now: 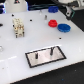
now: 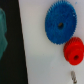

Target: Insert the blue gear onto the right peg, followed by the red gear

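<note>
The blue gear [image 1: 63, 27] lies flat on the white table at the back right of the exterior view. The smaller red gear [image 1: 52, 23] lies just to its left, close beside it. In the wrist view the blue gear [image 2: 60, 24] and red gear [image 2: 74, 50] lie side by side, seen from above. The grey black-edged plate [image 1: 46, 61] sits nearer the front. On it the right peg [image 1: 50, 50] stands dark and upright. The thinner pin [image 1: 37, 55] stands to its left. A blurred white hand [image 1: 70, 7] hangs above the gears. One of its fingers shows.
A beige block-like object [image 1: 18, 26] stands at the exterior view's left. Small dark specks dot the table. In the wrist view the table's edge meets a dark area holding a teal fingertip [image 2: 2, 32].
</note>
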